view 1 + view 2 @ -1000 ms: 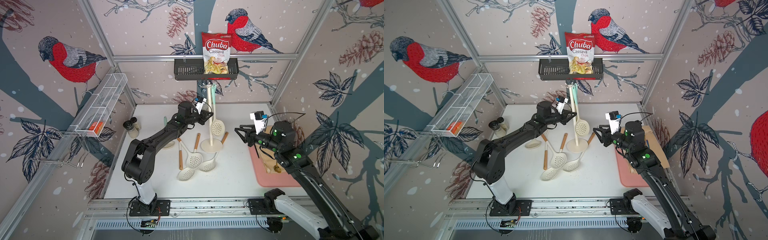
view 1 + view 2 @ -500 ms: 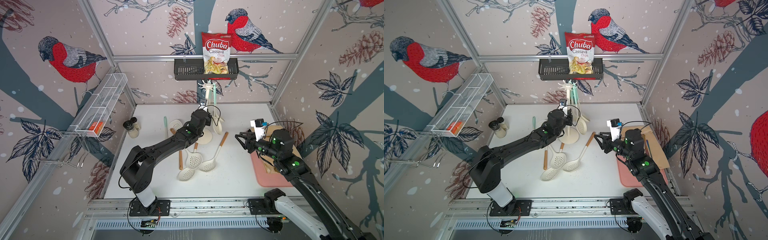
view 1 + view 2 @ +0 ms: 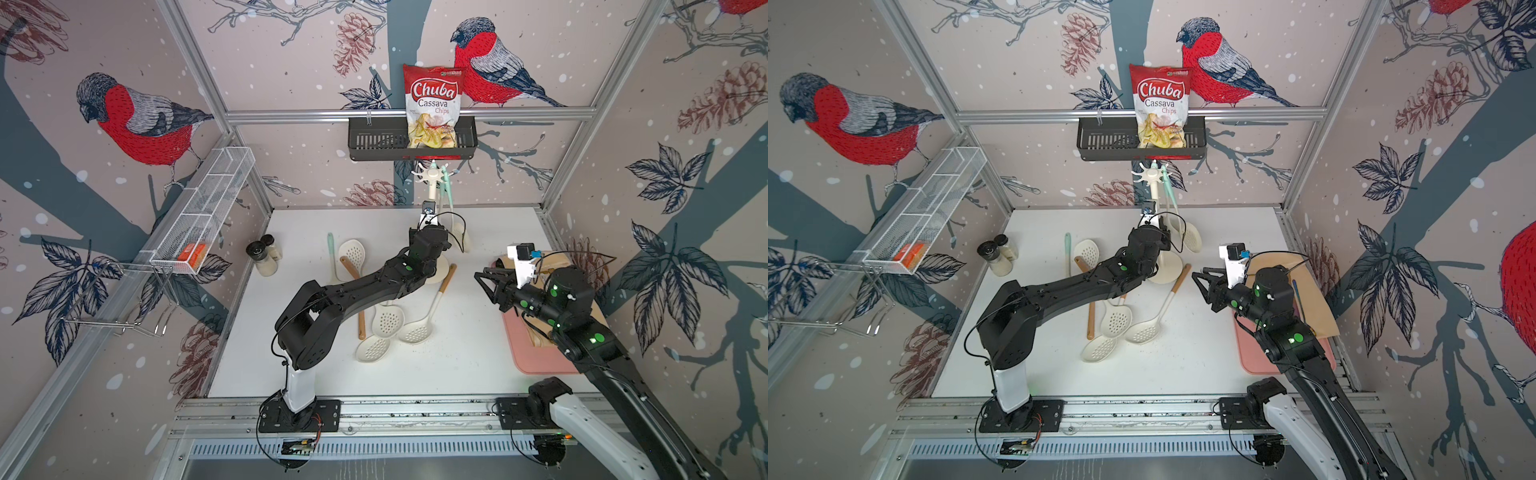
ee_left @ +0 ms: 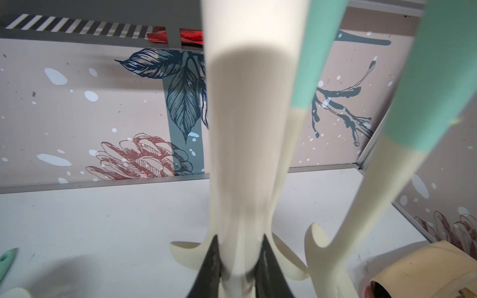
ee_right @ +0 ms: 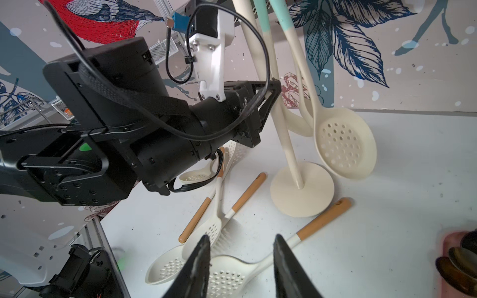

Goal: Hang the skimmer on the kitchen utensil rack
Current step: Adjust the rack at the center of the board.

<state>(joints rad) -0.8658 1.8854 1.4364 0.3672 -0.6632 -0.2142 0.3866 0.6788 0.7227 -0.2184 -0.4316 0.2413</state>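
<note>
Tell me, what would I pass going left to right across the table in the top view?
White wire mesh shelf → two black-lidded shaker jars → mint-green utensil handle on the table → cream-white utensil rack → pink flat tray.

The cream-white pole-stand kitchen utensil rack (image 3: pixel 433 192) stands at upper centre of the white table (image 3: pixel 457 374), below the black slotted wall basket (image 3: pixel 374 143), which holds a red chips bag (image 3: pixel 434 95). Cream perforated skimmers (image 3: pixel 415 330) lie before the rack at frame centre. A pink tray (image 3: pixel 532 357) lies lower right, and a white wire mesh shelf (image 3: pixel 203 208) hangs upper left.
</note>
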